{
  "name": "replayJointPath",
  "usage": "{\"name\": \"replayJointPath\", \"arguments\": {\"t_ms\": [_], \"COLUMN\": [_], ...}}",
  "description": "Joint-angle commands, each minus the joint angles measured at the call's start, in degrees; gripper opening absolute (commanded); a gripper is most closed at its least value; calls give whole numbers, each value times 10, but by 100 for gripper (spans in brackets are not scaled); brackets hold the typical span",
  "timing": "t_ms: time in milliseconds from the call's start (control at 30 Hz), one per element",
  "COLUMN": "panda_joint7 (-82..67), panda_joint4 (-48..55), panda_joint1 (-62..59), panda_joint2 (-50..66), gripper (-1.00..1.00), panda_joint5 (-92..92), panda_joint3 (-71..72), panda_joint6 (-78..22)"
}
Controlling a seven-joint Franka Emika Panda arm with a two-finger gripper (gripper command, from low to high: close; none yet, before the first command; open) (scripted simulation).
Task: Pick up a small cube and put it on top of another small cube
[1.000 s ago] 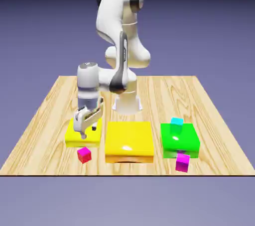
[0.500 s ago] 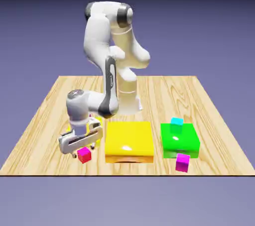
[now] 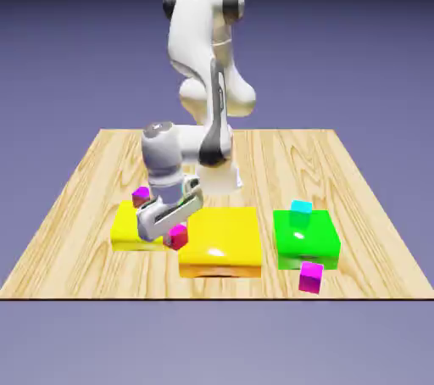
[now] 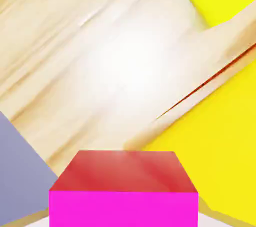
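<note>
White arm (image 3: 195, 36) bent downward, fingers (image 4: 220, 221) gripping crimson cube (image 3: 177, 237).

Wooden table (image 3: 242, 154), pale-grained. Yellow blocks (image 3: 220, 235) are set near the fingers (image 4: 210, 221); green block (image 3: 305, 248), farther off.

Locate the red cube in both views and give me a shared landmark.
Exterior view: the red cube is left of centre, held in the gripper.
Hand view: at the bottom edge, around the middle, large.
Shared landmark: the large yellow block, at the hand view's lower right.
</note>
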Motion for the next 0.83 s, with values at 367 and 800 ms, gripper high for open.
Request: {"name": "replayJointPath", "arguments": {"t_ms": [367,800], "panda_joint7": [-116,-94], "panda_joint4": [-41,-68], "panda_joint1": [61,69], "panda_joint2": [-198,-142], "gripper": [-100,100], "panda_joint5": [68,29], "panda_joint3": [249,292], "panda_joint6": [-148,-74]}}
